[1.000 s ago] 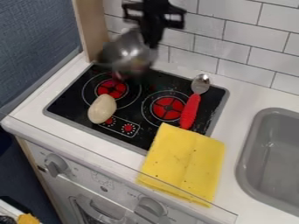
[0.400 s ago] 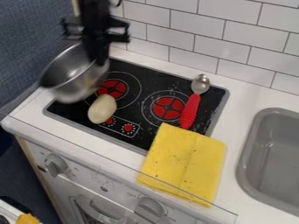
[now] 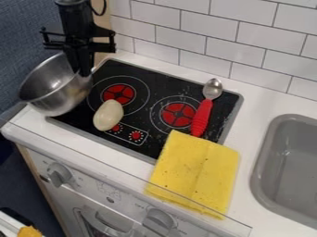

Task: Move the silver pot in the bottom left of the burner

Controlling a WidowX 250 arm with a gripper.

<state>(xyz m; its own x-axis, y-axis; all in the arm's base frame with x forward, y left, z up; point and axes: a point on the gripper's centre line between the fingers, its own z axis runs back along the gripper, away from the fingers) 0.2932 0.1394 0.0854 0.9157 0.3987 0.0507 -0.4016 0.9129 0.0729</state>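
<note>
At the upper left, my gripper (image 3: 81, 71) hangs down, shut on the right rim of the silver pot (image 3: 57, 90). The pot is tilted and overlaps the left corner of the black burner (image 3: 137, 74), with part of it past the stove's left edge. Whether its base touches the surface is hard to tell.
A pale oval object (image 3: 108, 115) lies on the stove just right of the pot. A spoon with a red handle (image 3: 202, 115) lies at the stove's right, above a folded yellow cloth (image 3: 197, 171). A grey sink (image 3: 263, 171) is at the right.
From over the back of the stove, my gripper has carried the pot leftward, to the left corner. The oval object, spoon and cloth have stayed put.
</note>
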